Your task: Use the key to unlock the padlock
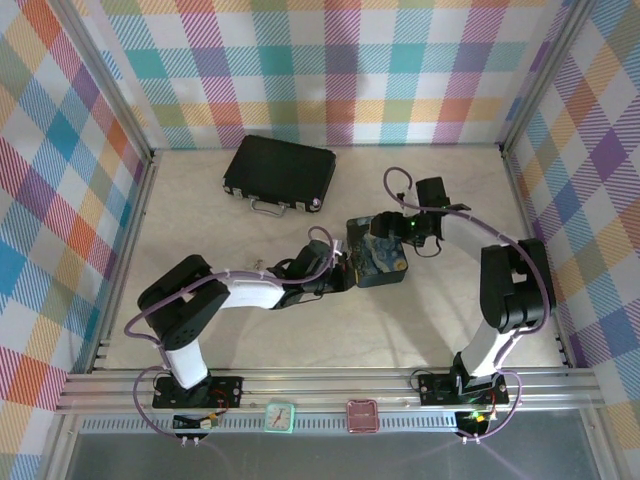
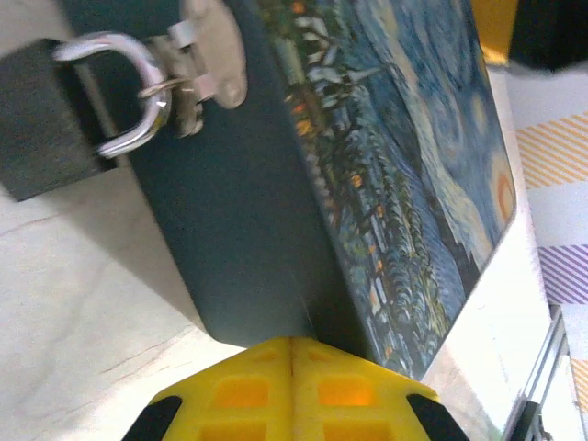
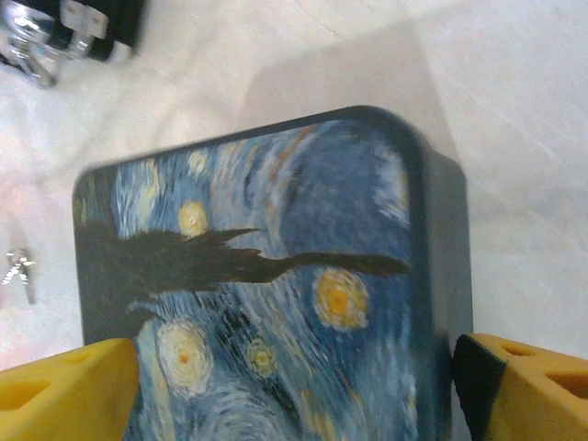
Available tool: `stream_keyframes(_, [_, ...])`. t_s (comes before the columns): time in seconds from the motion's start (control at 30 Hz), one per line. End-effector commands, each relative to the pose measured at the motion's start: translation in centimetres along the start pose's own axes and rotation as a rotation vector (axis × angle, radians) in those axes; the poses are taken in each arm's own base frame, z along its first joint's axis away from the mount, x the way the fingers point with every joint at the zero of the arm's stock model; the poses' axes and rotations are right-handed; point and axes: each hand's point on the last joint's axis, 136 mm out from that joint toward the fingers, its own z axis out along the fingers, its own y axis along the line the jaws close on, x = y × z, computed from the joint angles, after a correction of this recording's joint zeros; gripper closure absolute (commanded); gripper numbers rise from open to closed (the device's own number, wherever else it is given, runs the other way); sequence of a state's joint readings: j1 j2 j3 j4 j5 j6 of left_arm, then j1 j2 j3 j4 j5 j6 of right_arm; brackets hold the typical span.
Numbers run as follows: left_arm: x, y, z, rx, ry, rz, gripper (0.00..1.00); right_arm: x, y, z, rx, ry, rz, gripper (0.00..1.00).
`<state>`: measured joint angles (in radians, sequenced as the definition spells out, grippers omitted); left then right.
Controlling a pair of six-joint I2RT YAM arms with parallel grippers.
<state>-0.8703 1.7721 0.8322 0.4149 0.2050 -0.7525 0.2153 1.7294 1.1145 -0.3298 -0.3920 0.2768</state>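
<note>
Table [image 1: 200, 230]: pale, walled by plaid panels, with 2 arms bolted at the near edge.

Left arm [image 1: 250, 292]: folds up from its base to a raised elbow on the left. The white forearm then runs low and rightward, ending at the near-left side of the box.

Right arm [image 1: 510, 290]: rises to a tall elbow on the right, then reaches left and back over the box's far-right corner, wrist pitched down.

Black briefcase [image 1: 280, 170]: flat at the back of the table, well apart from both arms.

Starry-Night box [image 1: 380, 255]: lid up at table centre, between the 2 claws.

Left claw [image 2: 292, 354]: yellow fingers pressed together, nothing pinched between them. The tips sit just at the box's dark side wall near a corner; contact cannot be told.

Right claw [image 3: 294, 367]: fingers spread wide, 1 on each side of the box lid. They sit close against its edges, but whether they touch cannot be told.

Padlock [image 2: 41, 124]: dark body on the table against the box's side wall. Its silvery shackle loops through the ring of the box's metal hasp [image 2: 213, 55], ahead of the left claw.

Key [image 3: 18, 269]: small, silvery and blurred. It lies on the table beside the box, apart from it, held by neither claw.
</note>
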Motion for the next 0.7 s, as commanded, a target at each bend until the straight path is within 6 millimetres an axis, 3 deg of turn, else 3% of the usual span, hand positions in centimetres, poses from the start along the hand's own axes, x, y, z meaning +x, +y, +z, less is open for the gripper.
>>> stream_keyframes(0.0, [0.2, -3.4, 1.2, 0.095, 0.003, 0.006, 1.0, -1.1, 4.2, 0.6, -0.18, 0.032, -0.069, 0.12])
stream_keyframes(0.13, [1.1, -5.0, 2.3, 0.133, 0.021, -0.008, 1.0, -1.6, 5.7, 2.7, -0.183, 0.081, -0.093, 0.14])
stream_keyframes(0.2, [1.2, -5.1, 2.2, 0.13, 0.014, -0.027, 0.97, -2.8, 5.5, 2.6, -0.134, 0.046, -0.091, 0.12])
stream_keyframes(0.33, [0.9, -3.5, -0.7, 0.056, -0.043, -0.022, 0.67, -5.8, 4.8, -0.5, 0.026, -0.069, -0.111, 0.07])
stream_keyframes(0.4, [0.2, -2.4, -2.8, -0.013, -0.085, 0.017, 0.52, -6.2, 4.4, -2.5, 0.094, -0.107, -0.115, 0.04])
stream_keyframes(0.53, [-2.5, 1.2, -7.5, -0.22, -0.211, 0.057, 0.28, -3.8, 2.0, -5.8, 0.242, -0.144, -0.085, 0.01])
stream_keyframes(0.67, [-5.9, 3.8, -10.5, -0.302, -0.286, 0.055, 0.2, 0.5, -0.4, -6.9, 0.305, -0.133, -0.003, 0.01])
